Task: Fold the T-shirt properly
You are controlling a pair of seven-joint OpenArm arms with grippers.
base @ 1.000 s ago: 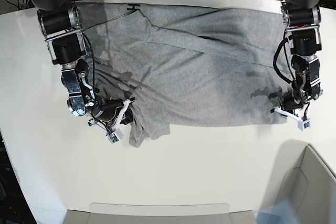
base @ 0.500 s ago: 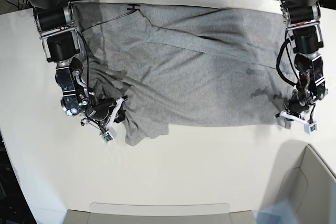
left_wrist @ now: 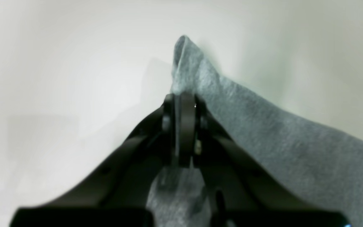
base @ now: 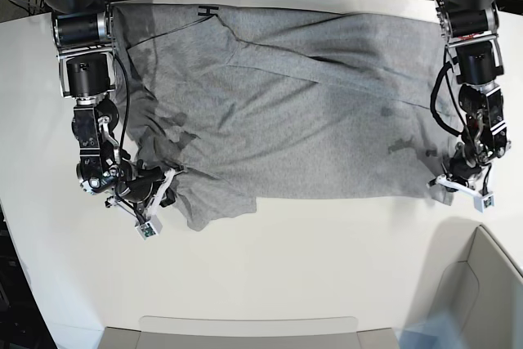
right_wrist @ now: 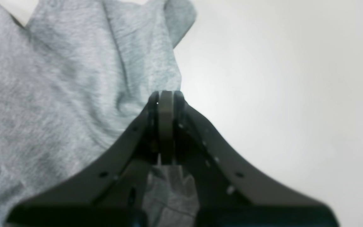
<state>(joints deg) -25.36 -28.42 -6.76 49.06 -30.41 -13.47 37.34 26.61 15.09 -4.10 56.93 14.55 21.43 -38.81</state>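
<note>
The heather-grey T-shirt (base: 310,112) lies spread and wrinkled across the white table, with black lettering showing at its far edge. My left gripper (base: 462,188) is shut on the shirt's near corner at the base view's right; in the left wrist view the jaws (left_wrist: 181,104) pinch a grey fold (left_wrist: 197,75). My right gripper (base: 159,194) is shut on the bunched near corner at the base view's left; in the right wrist view the jaws (right_wrist: 166,96) clamp grey cloth (right_wrist: 74,88).
The white table (base: 310,267) runs toward the camera in front of the shirt. A grey bin (base: 478,300) stands at the near right corner and a grey tray edge (base: 245,328) at the near middle. Cables lie behind the table.
My right gripper has pulled its shirt corner outward to the base view's left. My left gripper has shifted slightly right and toward the camera with its corner. The cloth is drawn tighter.
</note>
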